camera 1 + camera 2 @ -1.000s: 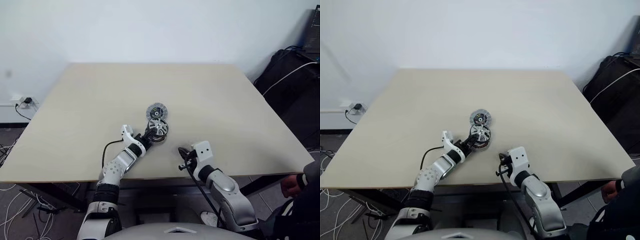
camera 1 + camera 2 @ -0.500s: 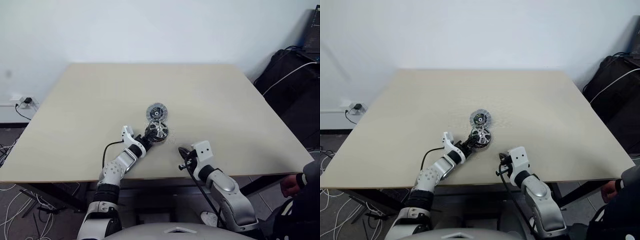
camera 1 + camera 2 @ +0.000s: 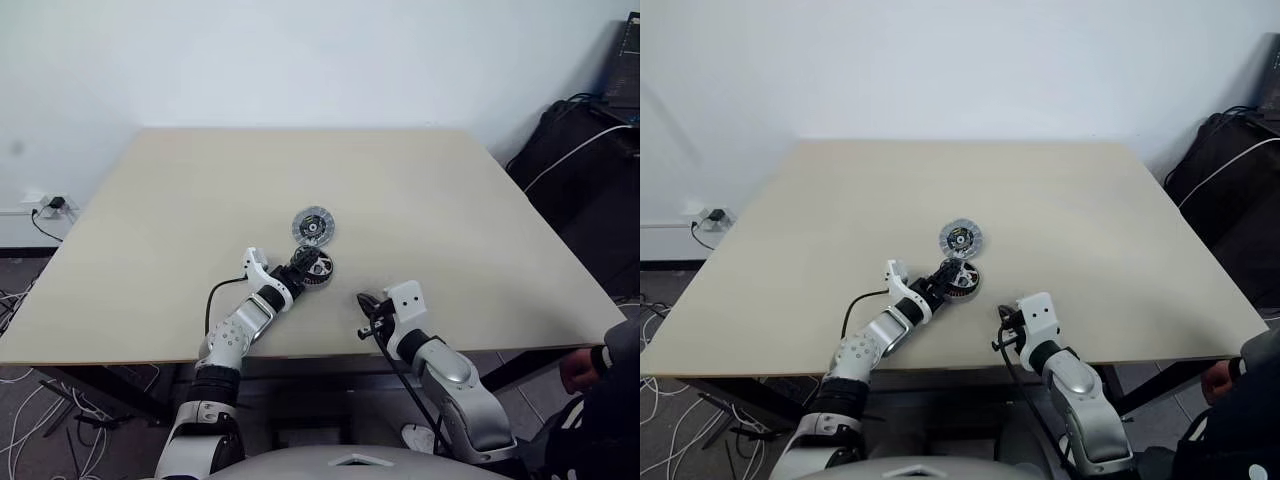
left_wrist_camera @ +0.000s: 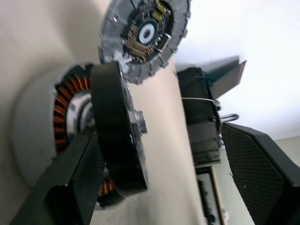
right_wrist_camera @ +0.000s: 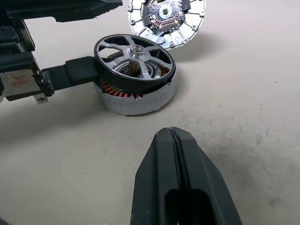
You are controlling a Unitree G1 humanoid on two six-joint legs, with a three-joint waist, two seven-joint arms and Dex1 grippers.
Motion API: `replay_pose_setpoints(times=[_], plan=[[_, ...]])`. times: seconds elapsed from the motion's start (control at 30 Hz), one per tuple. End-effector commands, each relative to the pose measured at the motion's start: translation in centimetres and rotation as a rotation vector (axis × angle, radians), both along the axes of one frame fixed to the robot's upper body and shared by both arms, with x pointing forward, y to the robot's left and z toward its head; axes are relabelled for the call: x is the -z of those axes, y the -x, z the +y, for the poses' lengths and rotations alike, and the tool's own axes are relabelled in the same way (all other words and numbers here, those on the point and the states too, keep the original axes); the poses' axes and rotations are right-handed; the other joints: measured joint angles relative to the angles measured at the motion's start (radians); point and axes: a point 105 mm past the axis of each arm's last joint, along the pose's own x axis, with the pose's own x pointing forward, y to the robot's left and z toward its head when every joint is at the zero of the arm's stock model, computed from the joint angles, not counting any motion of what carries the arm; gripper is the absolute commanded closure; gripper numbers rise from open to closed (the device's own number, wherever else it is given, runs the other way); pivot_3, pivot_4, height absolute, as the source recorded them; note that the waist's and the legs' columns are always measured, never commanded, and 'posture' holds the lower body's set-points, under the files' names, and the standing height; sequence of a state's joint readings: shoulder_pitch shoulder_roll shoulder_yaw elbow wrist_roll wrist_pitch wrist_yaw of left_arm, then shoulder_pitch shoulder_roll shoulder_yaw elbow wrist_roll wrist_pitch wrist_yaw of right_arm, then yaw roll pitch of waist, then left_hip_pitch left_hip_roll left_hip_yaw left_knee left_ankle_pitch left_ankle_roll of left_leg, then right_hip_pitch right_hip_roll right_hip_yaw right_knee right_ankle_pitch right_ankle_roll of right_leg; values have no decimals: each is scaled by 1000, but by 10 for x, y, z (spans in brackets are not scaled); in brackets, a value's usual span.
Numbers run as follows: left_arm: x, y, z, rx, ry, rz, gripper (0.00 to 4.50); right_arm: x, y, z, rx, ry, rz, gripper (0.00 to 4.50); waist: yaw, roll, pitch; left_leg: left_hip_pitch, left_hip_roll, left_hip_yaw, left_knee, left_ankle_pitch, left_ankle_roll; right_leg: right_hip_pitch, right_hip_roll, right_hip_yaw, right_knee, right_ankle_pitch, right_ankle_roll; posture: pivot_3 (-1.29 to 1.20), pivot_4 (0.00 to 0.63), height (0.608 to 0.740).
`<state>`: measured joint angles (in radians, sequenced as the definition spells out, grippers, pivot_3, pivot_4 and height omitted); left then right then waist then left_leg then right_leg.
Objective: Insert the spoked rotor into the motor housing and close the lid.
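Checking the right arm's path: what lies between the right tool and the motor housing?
Only bare table separates the right tool from the motor housing, as the right wrist view shows.

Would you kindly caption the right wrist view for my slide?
Spoked rotor resting tilted on motor housing, lid lying beyond.

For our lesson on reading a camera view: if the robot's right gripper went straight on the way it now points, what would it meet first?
Most likely the silver spoked rotor sitting on the copper-wound motor housing. The right gripper, fingers shut, aims at them across bare beige table, though depth is uncertain.
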<state>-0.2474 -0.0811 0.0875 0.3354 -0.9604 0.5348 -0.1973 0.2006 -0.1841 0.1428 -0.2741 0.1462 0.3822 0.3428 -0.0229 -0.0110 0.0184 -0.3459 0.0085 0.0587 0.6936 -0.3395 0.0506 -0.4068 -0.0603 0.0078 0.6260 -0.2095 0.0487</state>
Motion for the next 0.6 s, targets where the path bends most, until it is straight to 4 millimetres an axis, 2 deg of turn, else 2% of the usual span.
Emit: replay_pose_setpoints(times=[0.03,0.27,0.6], plan=[[-14,7,-31,-12,92,-12,513,-15,-7,2,-2,-24,-59,4500,0,0,0,0,0,0,0,0,0,0,0,0,0,0,0,0,0,740],[-15,7,-26,-40,49,-23,513,-15,-7,4,-11,-26,-57,4500,-1,0,0,-1,0,0,0,0,0,-1,0,0,0,0,0,0,0,740],[-28,12,-11,-72,4,-118,513,-14,-7,5,-13,-30,-53,4500,2,0,0,-1,0,0,0,1,-2,-1,0,0,-1,0,0,0,0,740]])
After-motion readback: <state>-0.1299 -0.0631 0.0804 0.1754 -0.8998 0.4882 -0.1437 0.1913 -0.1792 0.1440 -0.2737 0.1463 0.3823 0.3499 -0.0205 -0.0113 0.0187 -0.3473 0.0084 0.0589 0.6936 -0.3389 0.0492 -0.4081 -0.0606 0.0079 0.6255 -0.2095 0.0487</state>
